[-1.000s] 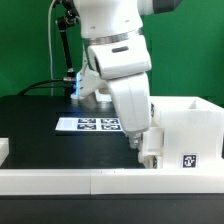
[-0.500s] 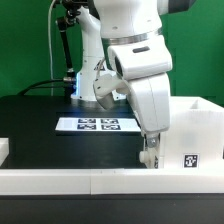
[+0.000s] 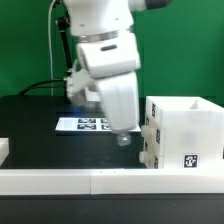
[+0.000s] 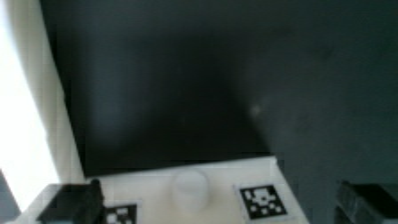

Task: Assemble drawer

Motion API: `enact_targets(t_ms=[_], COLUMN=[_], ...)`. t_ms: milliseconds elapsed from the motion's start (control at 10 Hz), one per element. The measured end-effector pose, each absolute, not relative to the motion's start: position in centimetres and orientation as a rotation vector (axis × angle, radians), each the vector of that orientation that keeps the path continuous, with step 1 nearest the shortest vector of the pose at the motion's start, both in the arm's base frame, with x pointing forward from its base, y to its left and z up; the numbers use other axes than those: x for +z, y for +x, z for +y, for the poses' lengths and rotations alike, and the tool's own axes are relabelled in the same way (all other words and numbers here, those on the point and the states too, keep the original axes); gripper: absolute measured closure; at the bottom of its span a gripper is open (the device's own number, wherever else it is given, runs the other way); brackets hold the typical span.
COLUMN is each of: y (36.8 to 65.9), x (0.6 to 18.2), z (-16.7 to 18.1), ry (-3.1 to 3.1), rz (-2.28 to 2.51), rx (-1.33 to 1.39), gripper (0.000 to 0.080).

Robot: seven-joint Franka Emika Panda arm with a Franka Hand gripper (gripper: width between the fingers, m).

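The white drawer shell point(image 3: 186, 132) stands on the black table at the exterior view's right, with marker tags on its sides. A tray front point(image 3: 149, 141) shows in its side facing the arm. My gripper point(image 3: 123, 138) hangs just off that side, toward the exterior view's left, a short gap away. In the wrist view the gripper point(image 4: 217, 206) is open: its dark fingertips point(image 4: 71, 205) stand wide apart. Beyond them lies the white tray front point(image 4: 178, 190) with a round knob point(image 4: 192, 184) and two tags. Nothing is held.
A long low white rail point(image 3: 90, 181) runs along the table's front edge. The marker board point(image 3: 88, 124) lies flat behind the arm. A small white piece point(image 3: 4, 148) sits at the exterior view's far left. A green backdrop stands behind.
The arm has swung toward the exterior view's left, and the gripper has drawn back from the shell's side. The shell stays in place.
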State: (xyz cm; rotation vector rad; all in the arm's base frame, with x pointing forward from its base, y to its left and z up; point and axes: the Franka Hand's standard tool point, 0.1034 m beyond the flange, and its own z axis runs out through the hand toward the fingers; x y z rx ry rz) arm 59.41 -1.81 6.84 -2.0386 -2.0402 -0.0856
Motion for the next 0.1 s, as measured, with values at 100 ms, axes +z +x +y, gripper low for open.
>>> enact_targets(t_ms=[100], y=[59.35], x=[6.68], z=[-1.64], ry=[-2.035], rz=[-2.040], rx=[-0.084], gripper=[0.0151])
